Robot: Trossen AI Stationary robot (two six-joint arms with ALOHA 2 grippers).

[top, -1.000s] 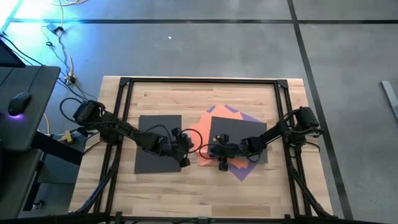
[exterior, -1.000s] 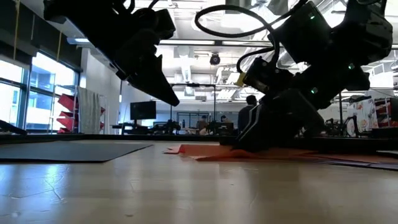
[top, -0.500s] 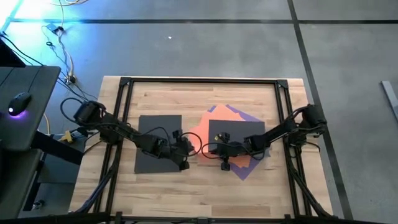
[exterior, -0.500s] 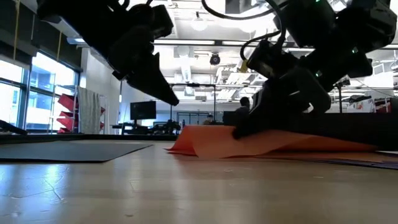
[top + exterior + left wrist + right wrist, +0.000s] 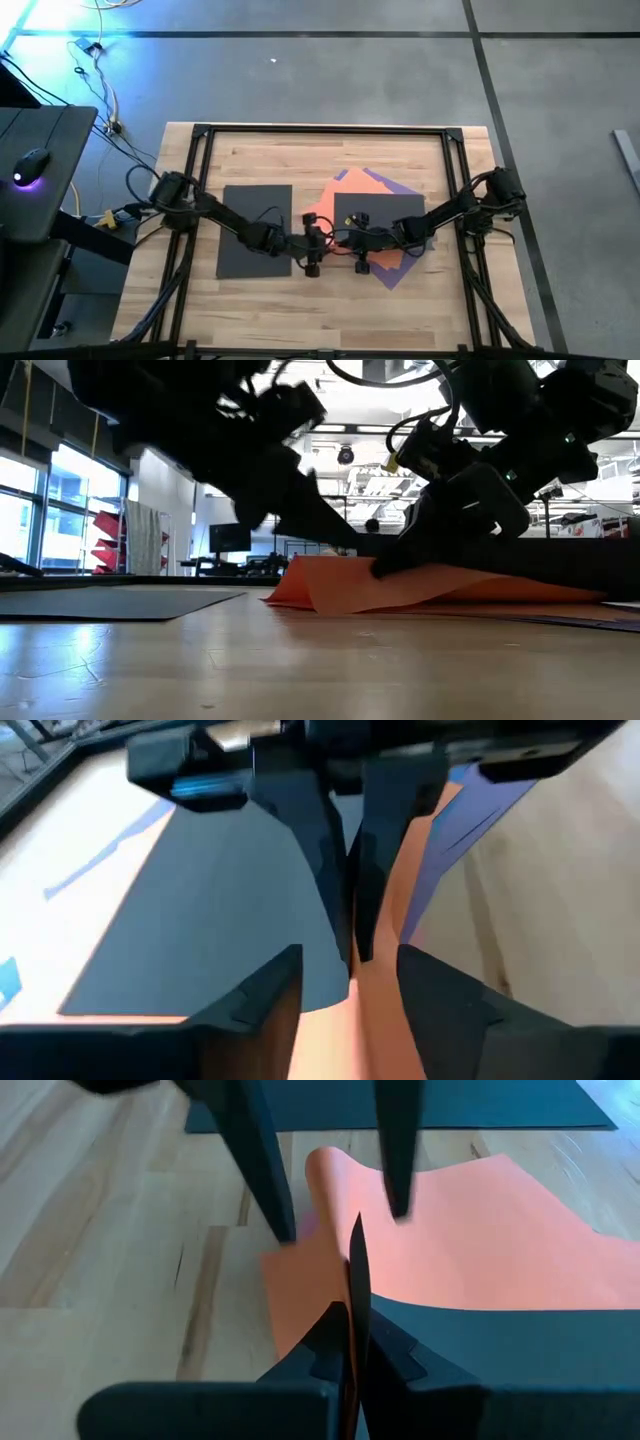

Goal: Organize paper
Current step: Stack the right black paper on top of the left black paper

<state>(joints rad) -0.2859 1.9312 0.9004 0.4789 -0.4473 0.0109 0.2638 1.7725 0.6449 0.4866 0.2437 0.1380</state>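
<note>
Dark grey sheet, left (image 5: 254, 245): flat on the wooden table (image 5: 260, 160), left of centre in the high view, apart from the other sheets; the left arm crosses its lower right part.
Left gripper (image 5: 313, 247): just left of centre in the high view, past the lone grey sheet's right edge and at the left edge of the orange sheet. In the right wrist view its two dark fingers (image 5: 262, 1165) stand spread apart, coming down on either side of the lifted orange edge; nothing is clamped between them.
Orange sheet (image 5: 340, 585): centre of the low view, its near edge raised off the table in a curl while the rest slopes down to the right. In the high view it shows as an orange strip (image 5: 324, 207) sticking out from under the grey sheet of the pile.
Right gripper (image 5: 358, 243): just right of centre in the high view, at the left edge of the pile. Its fingers are pinched together on the orange sheet's edge, holding it up, as its own wrist view shows.
Pile of paper: right of centre in the high view; a second dark grey sheet (image 5: 395, 212) lies on top, purple (image 5: 402, 188) showing at the upper right and lower edges, a sliver of blue at the upper corner.
</note>
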